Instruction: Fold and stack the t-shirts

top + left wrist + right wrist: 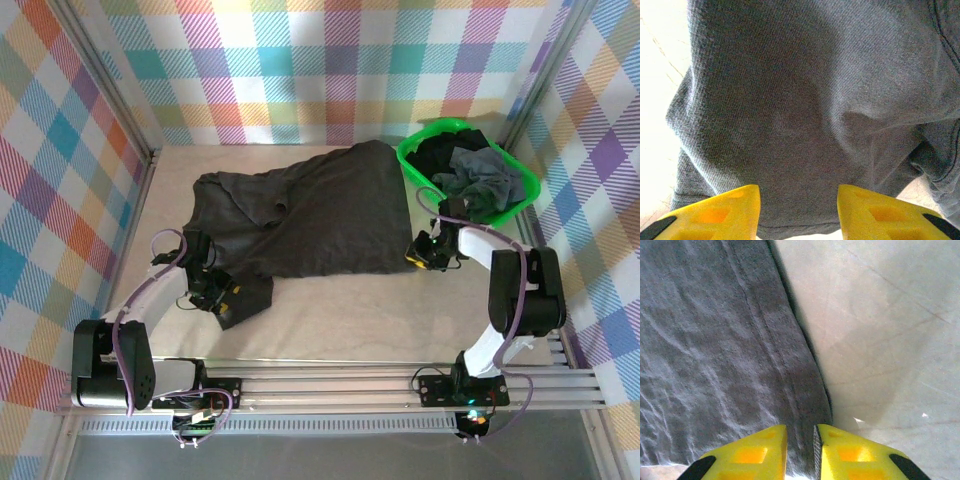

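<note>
Yellow fingers, left wrist view: left gripper [799, 194] has its jaws standing apart with grey knit cloth lying across the gap; whether they press that cloth I cannot tell
Yellow fingers, right wrist view: right gripper [801, 429] has its jaws drawn almost together on a stitched edge of the cloth; it looks pinched on that edge, with bare table [890, 340] just beside it
Shirt in hand: charcoal t-shirt [320, 215] lies spread on the middle of the table, mostly flat on its right half and rumpled at its left end; the left gripper sits at its near left corner and the right gripper at its near right corner
Long axis: runs left to right across the table, tilted a little so the right end lies farther back; the straight right edge reads as the bottom hem, so the collar end likely points left, though the rumpling hides it
Other shirts: a dark heap [470, 175] sits in the green basket [418, 172] at the far right, touching the spread shirt's far right corner
Done: one shirt out and laid open; no fold shows in it
Left: flatten the left end, fold this shirt, then fold and stack the rest; I judge the task to be early
</note>
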{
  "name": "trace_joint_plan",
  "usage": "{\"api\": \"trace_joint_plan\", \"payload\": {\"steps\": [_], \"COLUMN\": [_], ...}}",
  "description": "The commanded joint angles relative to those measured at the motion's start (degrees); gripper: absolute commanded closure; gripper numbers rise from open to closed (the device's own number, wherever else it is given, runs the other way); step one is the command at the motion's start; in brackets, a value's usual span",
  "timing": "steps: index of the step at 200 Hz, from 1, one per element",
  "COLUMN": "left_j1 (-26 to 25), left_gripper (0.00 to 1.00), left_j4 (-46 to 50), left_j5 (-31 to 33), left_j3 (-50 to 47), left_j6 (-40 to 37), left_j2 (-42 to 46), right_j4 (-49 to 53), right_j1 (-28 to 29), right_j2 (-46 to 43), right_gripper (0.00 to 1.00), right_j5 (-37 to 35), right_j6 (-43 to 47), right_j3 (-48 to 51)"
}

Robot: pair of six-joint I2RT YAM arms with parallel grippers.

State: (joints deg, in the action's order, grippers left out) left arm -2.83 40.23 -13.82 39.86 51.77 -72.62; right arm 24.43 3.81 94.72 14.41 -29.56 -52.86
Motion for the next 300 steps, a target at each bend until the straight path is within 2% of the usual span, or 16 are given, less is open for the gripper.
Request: {"api": "trace_joint_plan", "payload": {"steps": [1,38,69,97,130,167,203,245,256,276,300], "left_j1": [0.01,0.02,0.01,0.11,0.19,0.19,0.24,0.54,0.80,1.63,3.47], "left_gripper": [0.55,0.55,0.55,0.54,0.54,0.55,0.55,0.52,0.51,0.47,0.45], "left_j4": [1.23,2.74,5.60,7.73,8.20,8.24,10.05,14.58,15.97,17.07,16.95], "left_j5": [1.16,2.68,6.86,11.64,13.12,13.17,14.04,19.98,22.03,24.25,24.57], "left_j3": [0.10,0.80,3.15,5.80,7.58,8.35,9.49,13.05,14.21,15.82,16.92], "left_j6": [-0.28,-1.00,-1.68,-1.50,-1.06,-0.39,-0.59,-0.71,-0.54,-0.52,-1.12], "left_j2": [1.52,2.72,4.14,6.06,6.26,6.86,8.04,9.64,9.65,9.47,8.01], "right_j4": [4.09,5.89,8.72,10.79,12.61,14.56,16.66,17.62,16.99,15.99,18.74], "right_j1": [0.06,0.14,1.13,5.47,7.87,7.58,6.04,6.00,5.95,5.61,4.90], "right_j2": [-3.36,-5.96,-6.35,-6.61,-3.12,2.93,9.36,11.68,11.70,11.63,11.02], "right_gripper": [0.72,0.63,0.57,0.60,0.64,0.61,0.63,0.65,0.69,0.88,1.00], "right_j5": [-3.90,-4.37,-2.15,-4.00,-6.10,-10.45,-10.80,-11.65,-12.72,-14.71,-18.54], "right_j6": [0.61,1.26,-7.37,-18.13,-26.50,-26.62,-25.46,-26.33,-26.35,-24.82,-21.13], "right_j3": [0.42,1.01,1.44,0.60,-1.93,-7.34,-11.76,-11.88,-11.57,-12.33,-15.57]}}
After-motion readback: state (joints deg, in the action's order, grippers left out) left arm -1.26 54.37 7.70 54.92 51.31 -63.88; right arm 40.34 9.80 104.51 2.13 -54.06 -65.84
